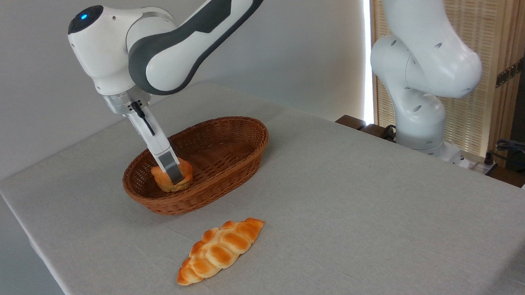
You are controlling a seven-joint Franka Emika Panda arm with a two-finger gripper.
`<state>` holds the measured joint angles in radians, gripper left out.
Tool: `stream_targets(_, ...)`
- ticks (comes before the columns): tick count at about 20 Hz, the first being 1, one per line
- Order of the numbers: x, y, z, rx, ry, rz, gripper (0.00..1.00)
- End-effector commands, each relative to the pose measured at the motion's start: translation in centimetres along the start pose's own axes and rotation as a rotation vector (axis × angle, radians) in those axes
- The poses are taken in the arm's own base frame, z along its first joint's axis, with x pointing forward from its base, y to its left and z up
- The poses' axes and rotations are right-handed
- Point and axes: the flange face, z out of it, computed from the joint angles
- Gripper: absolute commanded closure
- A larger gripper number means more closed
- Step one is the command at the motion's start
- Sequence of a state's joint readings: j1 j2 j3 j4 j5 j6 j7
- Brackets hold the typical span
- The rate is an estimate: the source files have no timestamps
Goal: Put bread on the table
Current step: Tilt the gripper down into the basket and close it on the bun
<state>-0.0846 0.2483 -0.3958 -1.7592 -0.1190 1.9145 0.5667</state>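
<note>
Grey cloth covers the worktop (342, 207), which fills most of the frame, with a pale wall behind and a slatted wooden screen at the upper right. One oval wicker basket (226, 169) stands left of centre, and inside its near-left end sits the bread (171, 177), a single small knotted bun. The white arm reaches down from the upper left, and its jaws (173, 173) are set low over the bun: one grey finger (171, 166) crosses the front of it, while the other is hidden behind. They appear to straddle the bun, but whether they are clamped on it or merely around it cannot be told from this angle. The tilt of the fingers likely lets them clear the basket's rim on the way in. The bun looks seated on the basket floor, so lifting out has probably not begun. One long braided loaf (221, 250) lies on the cloth at lower centre, well apart from the basket, leaving bare cloth around it for the bun.
</note>
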Motion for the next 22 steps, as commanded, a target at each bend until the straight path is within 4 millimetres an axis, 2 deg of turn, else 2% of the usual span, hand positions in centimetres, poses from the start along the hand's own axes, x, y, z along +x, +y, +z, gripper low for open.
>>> stream_targets(1, 0.04, 0.1, 0.57, 0.002, 0.012, -0.015, 0.32)
stream_targets(2, 0.06, 0.09, 0.56, 0.003, 0.013, -0.015, 0.45)
stream_targets(3, 0.06, 0.09, 0.56, 0.003, 0.013, -0.015, 0.52)
stream_targets(7, 0.03, -0.02, 0.88, 0.003, 0.007, -0.001, 0.7)
stream_targets(10, -0.02, -0.06, 1.19, -0.001, 0.002, 0.0, 0.79)
stream_targets(19, -0.04, 0.01, 1.0, -0.001, 0.002, 0.0, 0.94)
stream_targets(22, -0.09, -0.07, 0.98, -0.001, 0.002, -0.001, 0.96)
